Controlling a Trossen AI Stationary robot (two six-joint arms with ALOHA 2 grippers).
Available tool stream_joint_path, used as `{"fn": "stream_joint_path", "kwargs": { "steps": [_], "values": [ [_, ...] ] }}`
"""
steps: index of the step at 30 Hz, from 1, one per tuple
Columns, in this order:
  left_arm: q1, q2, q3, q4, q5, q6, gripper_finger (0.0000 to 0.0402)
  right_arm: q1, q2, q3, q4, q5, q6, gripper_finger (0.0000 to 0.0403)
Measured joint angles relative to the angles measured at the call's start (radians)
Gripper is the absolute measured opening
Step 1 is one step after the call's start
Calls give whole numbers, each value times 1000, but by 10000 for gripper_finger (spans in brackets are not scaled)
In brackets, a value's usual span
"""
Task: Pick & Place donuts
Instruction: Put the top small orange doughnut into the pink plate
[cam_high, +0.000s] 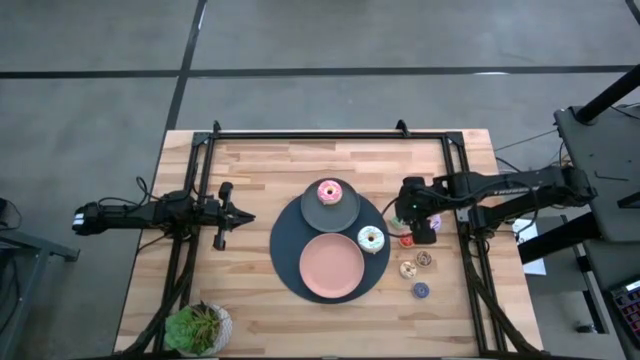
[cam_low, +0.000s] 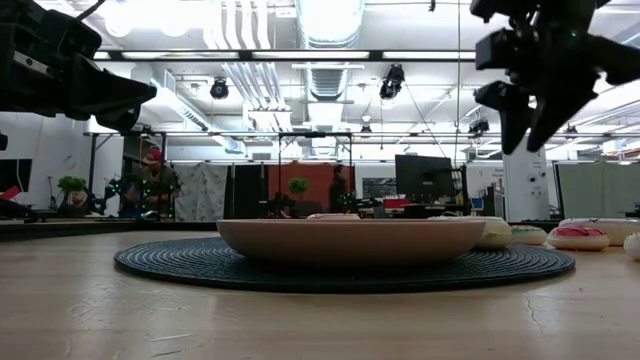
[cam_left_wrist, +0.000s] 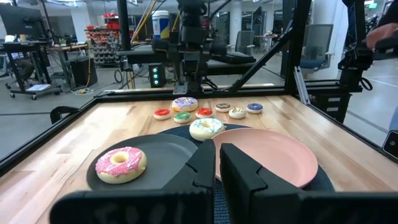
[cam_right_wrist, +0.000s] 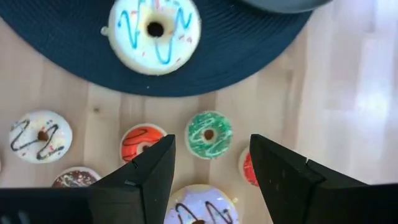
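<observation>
A pink-frosted donut (cam_high: 329, 192) lies on the grey plate (cam_high: 345, 212). A white-frosted donut (cam_high: 371, 239) lies on the dark round mat (cam_high: 290, 250), beside the pink plate (cam_high: 332, 268). My right gripper (cam_high: 418, 222) is open and empty, pointing down above the small donuts to the right of the mat. In the right wrist view its fingers (cam_right_wrist: 211, 142) stand over a green donut (cam_right_wrist: 209, 134), with the lilac donut (cam_right_wrist: 199, 210), red ones (cam_right_wrist: 142, 142) and a brown one (cam_right_wrist: 78, 178) around it. My left gripper (cam_high: 245, 216) waits shut, left of the mat.
A tan donut (cam_high: 408, 269), a brown donut (cam_high: 424, 259) and a blue donut (cam_high: 421, 290) lie on the wood near the right rail. A potted plant (cam_high: 197, 327) stands at the near left corner. A black frame (cam_high: 330, 134) runs along the table's edges.
</observation>
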Motion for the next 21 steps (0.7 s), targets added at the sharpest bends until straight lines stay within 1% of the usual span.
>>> {"fn": "stream_joint_path", "kwargs": {
  "steps": [5, 12, 18, 21],
  "values": [
    [0, 0, 0, 0, 0, 0, 0, -29, 0, -42, 37, -13, 0, 201],
    [0, 0, 0, 0, 0, 0, 0, -59, 0, -47, 39, -28, -1, 201],
    [0, 0, 0, 0, 0, 0, 0, -71, 42, -47, 38, -32, -34, 203],
    [0, 0, 0, 0, 0, 0, 0, -70, 69, -47, 42, -36, -46, 216]
  ]
}}
